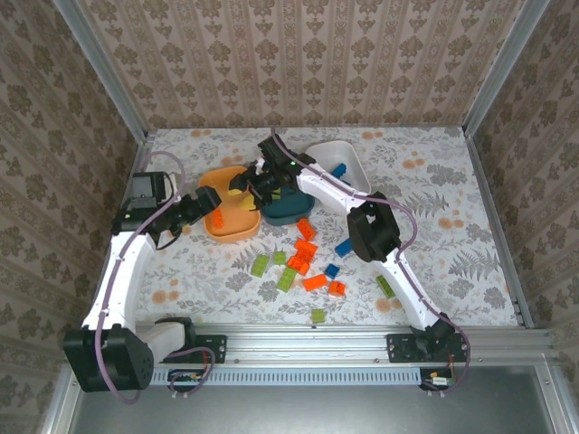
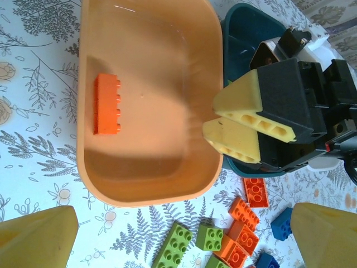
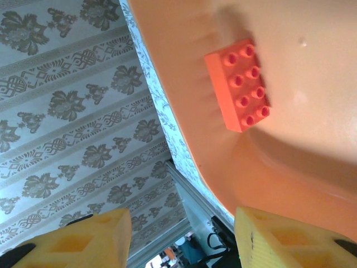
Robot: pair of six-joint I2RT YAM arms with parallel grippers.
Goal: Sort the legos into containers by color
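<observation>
One orange lego (image 2: 107,104) lies flat in the orange container (image 2: 145,184), also seen studs-up as the orange brick (image 3: 239,84). My right gripper (image 3: 184,240) hangs over that dish's right rim, open, nothing between its yellow fingers (image 2: 245,120). My left gripper (image 2: 181,245) hovers open at the dish's near-left side (image 1: 204,212), empty. The teal container (image 1: 289,215) sits right of the orange one, and the white container (image 1: 353,158) to the right of it holds a blue lego (image 1: 339,169). Loose orange legos (image 1: 303,258), green legos (image 1: 286,278) and blue legos (image 1: 344,247) lie in front of the dishes.
The right arm (image 1: 326,190) stretches across the teal dish. A green brick (image 1: 318,316) lies close to the front rail (image 1: 362,334), another green brick (image 1: 385,287) beside the right arm's lower link. Patterned walls (image 1: 298,63) enclose the table.
</observation>
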